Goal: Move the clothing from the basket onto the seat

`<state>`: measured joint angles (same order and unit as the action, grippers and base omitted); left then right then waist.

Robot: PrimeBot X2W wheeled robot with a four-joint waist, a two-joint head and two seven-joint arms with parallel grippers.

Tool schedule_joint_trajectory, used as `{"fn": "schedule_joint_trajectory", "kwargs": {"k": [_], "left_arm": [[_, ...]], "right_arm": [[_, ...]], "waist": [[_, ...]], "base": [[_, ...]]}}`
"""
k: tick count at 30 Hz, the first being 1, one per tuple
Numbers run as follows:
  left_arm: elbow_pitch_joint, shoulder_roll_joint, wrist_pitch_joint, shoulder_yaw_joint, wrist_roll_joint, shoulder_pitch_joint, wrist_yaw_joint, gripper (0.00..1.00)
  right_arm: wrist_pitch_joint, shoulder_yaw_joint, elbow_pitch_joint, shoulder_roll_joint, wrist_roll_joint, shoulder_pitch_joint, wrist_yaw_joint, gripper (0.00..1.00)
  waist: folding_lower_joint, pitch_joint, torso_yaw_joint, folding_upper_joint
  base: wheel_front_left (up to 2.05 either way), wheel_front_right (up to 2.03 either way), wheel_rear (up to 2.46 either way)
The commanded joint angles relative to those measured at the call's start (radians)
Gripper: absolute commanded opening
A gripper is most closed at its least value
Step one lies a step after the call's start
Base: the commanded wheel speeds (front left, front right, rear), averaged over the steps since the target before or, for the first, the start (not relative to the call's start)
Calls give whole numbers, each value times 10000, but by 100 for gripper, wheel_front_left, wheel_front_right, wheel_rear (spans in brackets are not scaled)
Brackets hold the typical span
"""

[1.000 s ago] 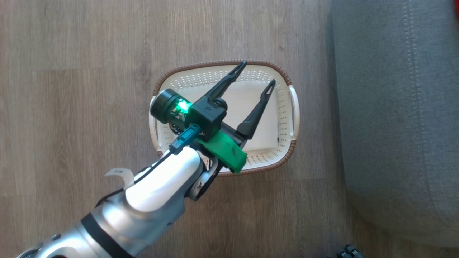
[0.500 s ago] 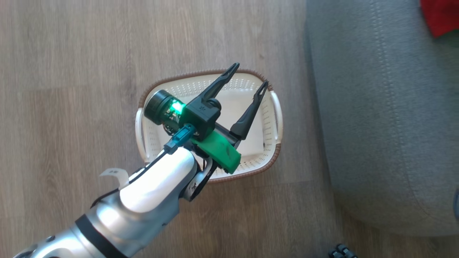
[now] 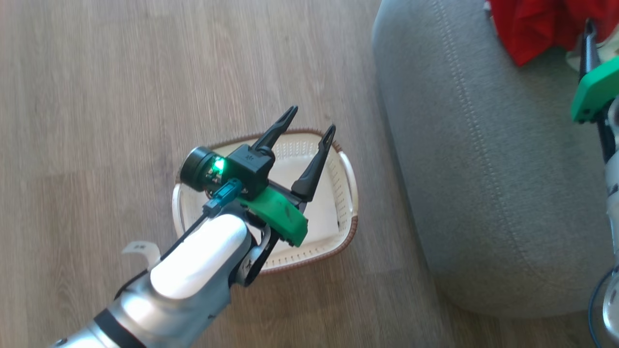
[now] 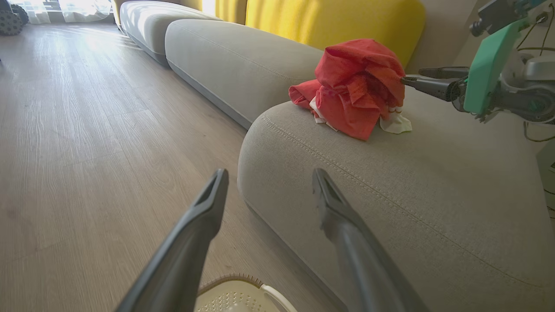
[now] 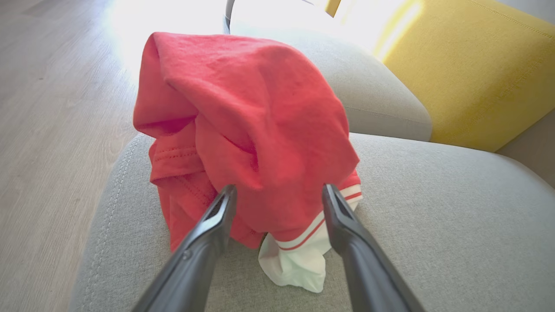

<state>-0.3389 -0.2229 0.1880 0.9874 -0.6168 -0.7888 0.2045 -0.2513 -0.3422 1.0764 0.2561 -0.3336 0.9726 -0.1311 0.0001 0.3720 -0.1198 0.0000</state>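
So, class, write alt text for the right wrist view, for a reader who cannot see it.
A heap of red clothing with white trim lies on the grey seat, framed by the open right pincer in the foreground. A yellow cushion sits behind; wooden floor lies to the left.

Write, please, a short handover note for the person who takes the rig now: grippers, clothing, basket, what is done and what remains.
Left gripper: open, empty, above the basket.
Right gripper: open, fingers apart at the clothing, not clamped on it.
Clothing: one red heap on the seat, near its edge.
Done: no red shows in the basket, though the left arm hides part of it.
To do: check the hidden part, then draw the right arm back.
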Motion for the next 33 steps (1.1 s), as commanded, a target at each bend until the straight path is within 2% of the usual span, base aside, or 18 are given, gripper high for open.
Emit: {"fn": "schedule_joint_trajectory", "kwargs": {"k": [1, 8, 17, 23, 33], "left_arm": [[218, -201, 126, -356, -66, 13, 120, 100], [-68, -201, 306, -586, -460, 505, 179, 100], [-462, -323, 566, -1039, -894, 1299, 296, 100], [-543, -719, 686, -1628, -1205, 2171, 436, 100], [-42, -1731, 734, -2922, -1269, 3878, 506, 100]], "right_arm": [[-103, 297, -402, 17, 175, -46, 4, 100], [-104, 1406, -765, 37, 1124, -555, 4, 100], [-104, 2622, -1190, -130, 2211, -1037, 4, 100], [-104, 3114, -1774, -368, 2936, -1702, 4, 100], [-104, 3432, -3839, -1388, 3671, -3853, 4, 100]], "waist": [[-1, -378, -155, 0], [-1, -1291, -172, 0], [-1, -2360, 239, 0], [-1, -2980, 724, 0], [-1, -3732, 1493, 0]], "base": [[0, 0, 0], [0, 0, 0], [0, 0, 0], [0, 0, 0], [0, 0, 0]]}}
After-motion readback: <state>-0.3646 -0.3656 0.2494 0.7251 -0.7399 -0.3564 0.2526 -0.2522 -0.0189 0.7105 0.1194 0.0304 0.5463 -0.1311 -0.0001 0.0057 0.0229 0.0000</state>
